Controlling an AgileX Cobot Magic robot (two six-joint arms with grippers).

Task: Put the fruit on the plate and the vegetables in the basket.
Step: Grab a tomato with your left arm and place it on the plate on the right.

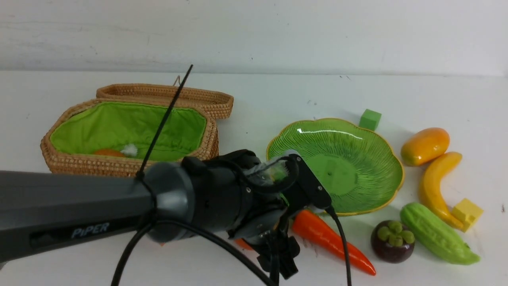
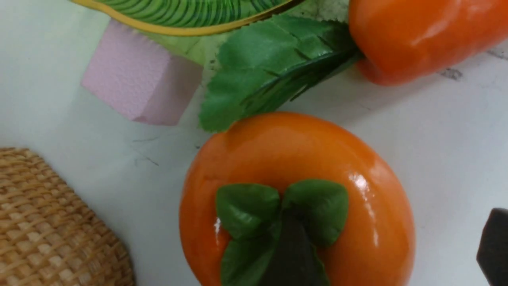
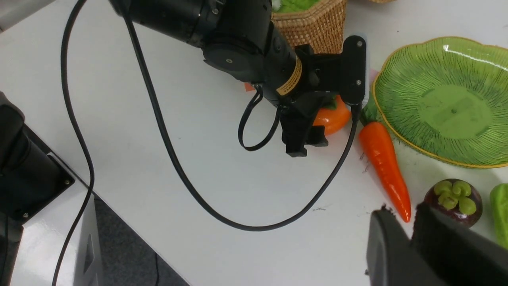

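My left end effector (image 2: 393, 222) hangs, jaws apart, over the persimmon (image 2: 285, 155), one finger above its leaf cap rather than beside it. Closing here could skid off the glossy skin and shove it into the carrot (image 2: 420, 35) just beyond. Farther out, the wrist view cuts off most of the plate (image 2: 178, 16). From the front, my arm (image 1: 79, 206) mostly hides the persimmon. Right end effector (image 3: 412, 218): fingers together, empty.

persimmon (image 2: 278, 151) orange; plate (image 1: 337, 159) ribbed green; basket (image 1: 99, 165) woven brown
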